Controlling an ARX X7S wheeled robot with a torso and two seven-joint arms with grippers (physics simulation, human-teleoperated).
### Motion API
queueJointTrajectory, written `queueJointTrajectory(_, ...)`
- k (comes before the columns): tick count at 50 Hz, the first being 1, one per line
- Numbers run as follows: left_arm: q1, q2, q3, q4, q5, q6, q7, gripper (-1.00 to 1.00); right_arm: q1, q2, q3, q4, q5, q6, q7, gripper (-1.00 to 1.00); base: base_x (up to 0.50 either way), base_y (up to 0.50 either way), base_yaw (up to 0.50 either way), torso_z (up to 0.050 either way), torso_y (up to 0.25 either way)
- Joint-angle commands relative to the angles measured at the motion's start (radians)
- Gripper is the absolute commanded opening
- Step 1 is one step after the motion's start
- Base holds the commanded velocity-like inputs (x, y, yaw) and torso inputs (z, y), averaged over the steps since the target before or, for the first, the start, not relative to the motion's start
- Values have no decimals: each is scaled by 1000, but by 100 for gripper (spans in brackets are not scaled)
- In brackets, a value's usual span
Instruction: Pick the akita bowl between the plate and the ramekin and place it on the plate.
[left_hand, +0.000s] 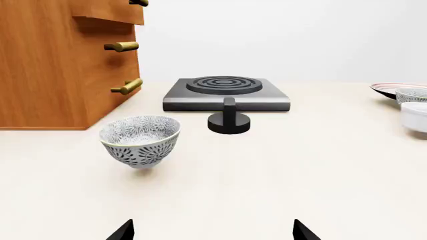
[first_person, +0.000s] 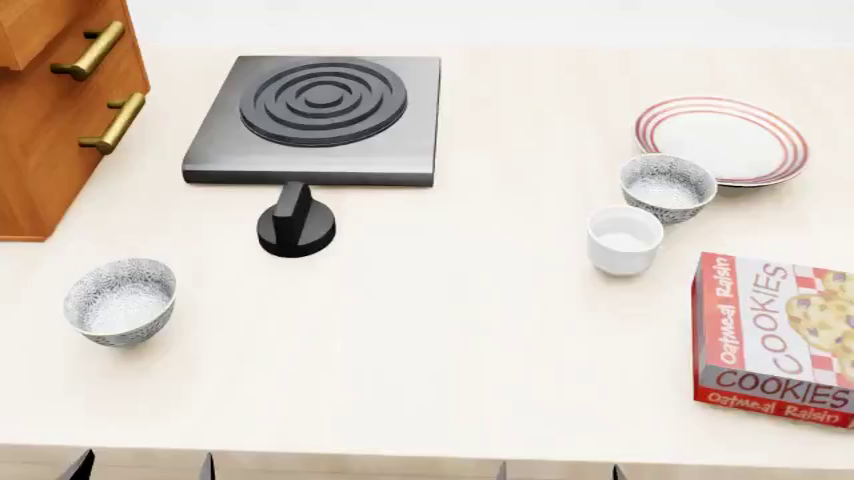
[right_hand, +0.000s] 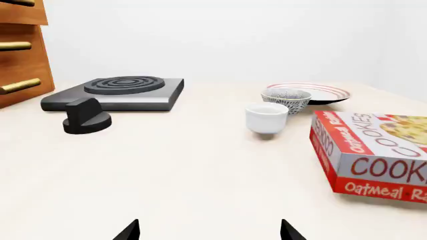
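The akita bowl (first_person: 666, 186) (right_hand: 285, 99), grey-speckled outside and pale inside, stands upright at the right of the counter. It sits between the red-ringed white plate (first_person: 722, 139) (right_hand: 327, 93) behind it and the plain white ramekin (first_person: 625, 240) (right_hand: 267, 117) in front. My right gripper (right_hand: 209, 232) (first_person: 559, 472) is open and empty at the near counter edge, well short of the ramekin. My left gripper (left_hand: 213, 232) (first_person: 143, 468) is also open and empty, near the front left. The left wrist view catches the bowl (left_hand: 412, 95) at its edge.
A second speckled bowl (first_person: 120, 300) (left_hand: 140, 140) stands front left, just ahead of my left gripper. A black stove plate (first_person: 318, 118) with its knob (first_person: 296, 224) is at the back centre. A wooden drawer cabinet (first_person: 54, 100) fills the far left. A cookies box (first_person: 774, 340) lies front right.
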Motion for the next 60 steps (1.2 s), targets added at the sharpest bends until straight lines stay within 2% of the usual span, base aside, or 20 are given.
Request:
queueJointTrajectory(1,1,-15,13,-9,-16,5,-26,100,18,5,-3,-10,49,61,69,100,0,0,0,0,0)
queueJointTrajectory(21,1,-67,60,3,-56,53,-88,100,-1,65,-77,-55,75,8,141,100,0,0,0,0,0)
queueJointTrajectory(30,-8,-132,37,340,-138,-111,-73,100,-3,131,-66,-369,83,150,149,100,65,0,0,0,0)
queueJointTrajectory(32,-12,-145,28,424,-161,-168,-77,100,-2,145,-57,-446,114,189,137,100,381,0,0,0,0)
queueJointTrajectory(38,-18,-160,11,549,-197,-218,-88,100,7,170,-23,-577,146,249,150,100,499,0,0,0,0)
queueJointTrajectory(46,-24,-152,-13,561,-235,-206,-107,100,0,193,-33,-659,96,252,175,100,500,0,0,0,0)
queueJointTrajectory(60,-14,-159,-17,564,-240,-149,-115,100,-11,209,-33,-676,114,208,169,100,500,0,0,0,0)
